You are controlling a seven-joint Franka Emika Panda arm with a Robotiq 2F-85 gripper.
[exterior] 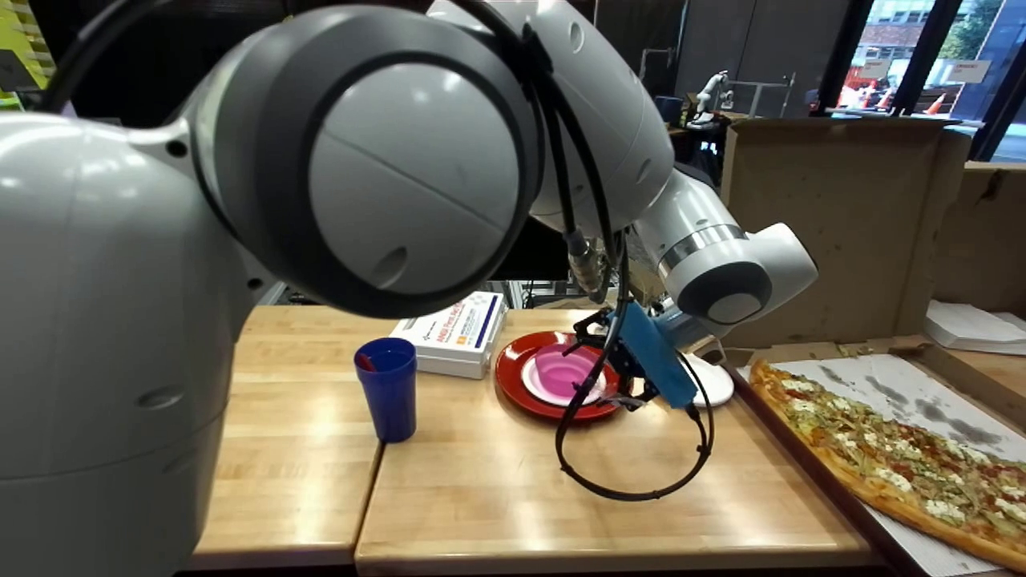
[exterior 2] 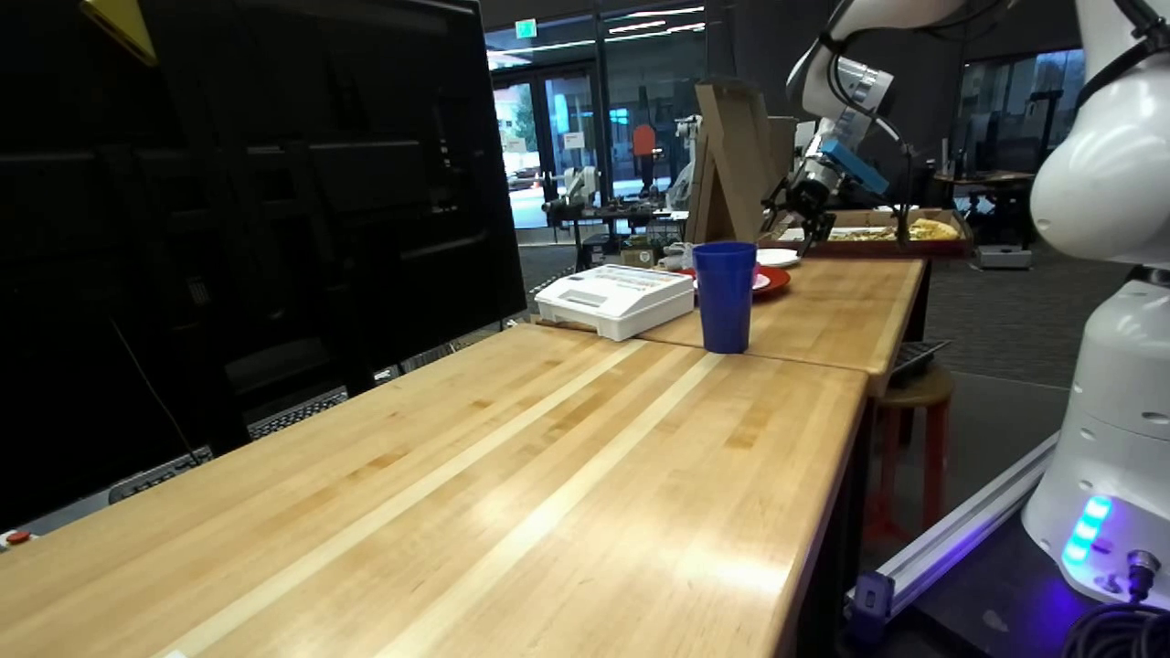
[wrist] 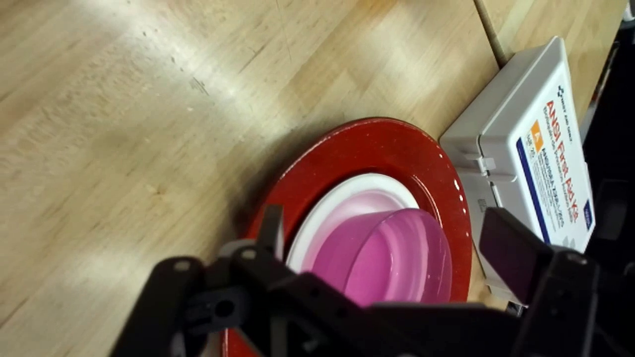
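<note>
A translucent pink bowl (wrist: 387, 270) stands on a small white plate (wrist: 310, 223), which rests on a larger red plate (wrist: 377, 141). My gripper (wrist: 392, 238) is open above them, its fingers spread to either side of the bowl with nothing held between them. In the wrist view the gripper's dark body covers the near part of the plates. From an exterior view, the gripper (exterior: 591, 375) hangs tilted just over the red plate (exterior: 513, 381) and pink bowl (exterior: 561, 369). Contact with the bowl cannot be made out.
Beside the red plate lies a white first aid kit (exterior: 457, 336). A blue cup (exterior: 390, 393) with something red inside stands by the table seam. Another white plate (exterior: 713, 381) sits behind the gripper, near an open box of pizza (exterior: 898, 457). A large dark screen (exterior 2: 256, 228) borders the table.
</note>
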